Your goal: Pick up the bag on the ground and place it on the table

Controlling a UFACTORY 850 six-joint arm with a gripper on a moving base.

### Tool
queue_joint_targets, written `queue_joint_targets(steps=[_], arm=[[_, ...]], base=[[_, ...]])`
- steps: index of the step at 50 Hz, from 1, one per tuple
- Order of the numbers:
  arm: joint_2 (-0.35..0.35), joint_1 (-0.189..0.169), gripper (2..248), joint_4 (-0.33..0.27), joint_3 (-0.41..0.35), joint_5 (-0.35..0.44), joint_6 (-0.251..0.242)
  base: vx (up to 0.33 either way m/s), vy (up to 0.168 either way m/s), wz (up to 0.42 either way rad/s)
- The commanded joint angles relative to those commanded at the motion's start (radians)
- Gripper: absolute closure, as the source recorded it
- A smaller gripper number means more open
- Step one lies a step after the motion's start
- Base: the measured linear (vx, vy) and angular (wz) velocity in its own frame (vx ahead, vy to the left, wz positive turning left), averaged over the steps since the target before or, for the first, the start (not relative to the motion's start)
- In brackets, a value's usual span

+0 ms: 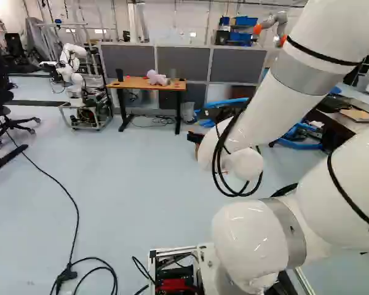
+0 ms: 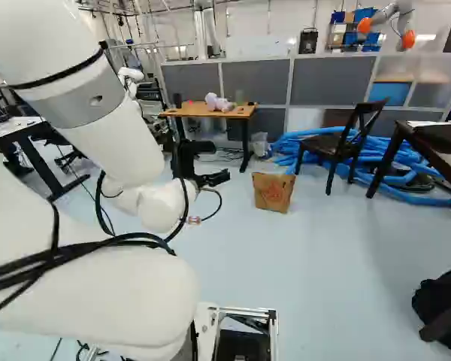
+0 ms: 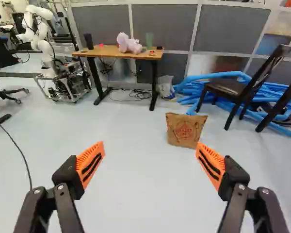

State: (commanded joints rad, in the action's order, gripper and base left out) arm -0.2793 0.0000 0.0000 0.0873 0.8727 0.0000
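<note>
My gripper shows in the right base view beyond the arm's wrist, out over the floor. In the wrist view the gripper is open, its orange-padded fingers wide apart with nothing between them. A brown paper bag with a red print stands upright on the floor ahead of the gripper, toward its right finger, and apart from it. The same bag is near the middle of the right base view. Farther off stands the wooden-topped table, bearing a pink plush toy and some small items.
Right of the bag are a dark chair and blue hoses. A dark table stands right of the chair. Another robot stands left of the wooden table, before grey partitions. A black cable crosses the floor at left.
</note>
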Motion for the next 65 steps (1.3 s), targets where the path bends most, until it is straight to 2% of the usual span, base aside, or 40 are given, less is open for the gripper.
queue_joint_targets(steps=[48, 65], arm=[[0.000, 0.000, 3, 0.000, 0.000, 0.000, 0.000], [0.000, 0.000, 3, 0.000, 0.000, 0.000, 0.000]], base=[[0.115, 0.002, -0.003], [0.137, 0.050, -0.025]])
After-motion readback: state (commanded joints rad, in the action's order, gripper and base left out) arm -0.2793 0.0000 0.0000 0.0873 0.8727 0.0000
